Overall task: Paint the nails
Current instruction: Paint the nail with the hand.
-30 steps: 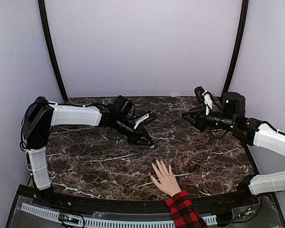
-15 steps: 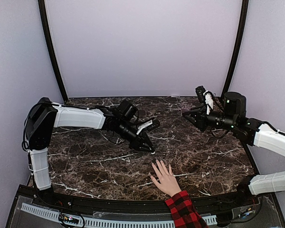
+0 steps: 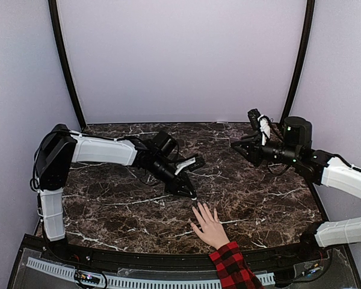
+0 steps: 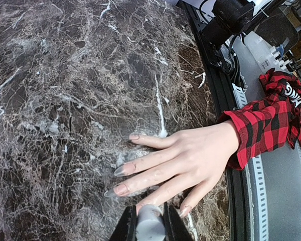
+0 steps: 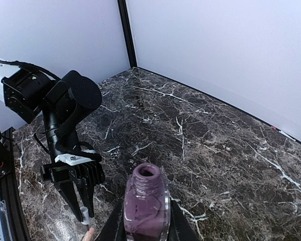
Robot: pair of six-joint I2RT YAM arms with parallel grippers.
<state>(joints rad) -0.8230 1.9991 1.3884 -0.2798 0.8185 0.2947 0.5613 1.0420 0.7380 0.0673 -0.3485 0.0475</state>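
Note:
A light-skinned hand (image 3: 209,227) with a red-and-black plaid sleeve (image 3: 231,265) lies flat at the table's near edge. In the left wrist view the hand (image 4: 190,155) has its fingers spread, and its pale nails (image 4: 119,190) show. My left gripper (image 3: 191,191) is shut on the polish brush's white cap (image 4: 150,223). It holds the cap just over one fingertip, which the cap hides. My right gripper (image 3: 236,146) is shut on an open bottle of purple polish (image 5: 146,206) and holds it above the table's right side. The left gripper (image 5: 83,208) also shows in the right wrist view.
The dark marble table (image 3: 120,205) has a black front rail (image 3: 138,260) at its near edge. Purple walls (image 3: 180,54) and black corner posts (image 3: 65,60) close in the back and sides. Cables and a black mount (image 4: 231,20) lie past the table's edge.
My left gripper has moved down and toward the near edge with the brush cap, from mid-table to the hand's fingertips. The right arm and the hand have stayed put.

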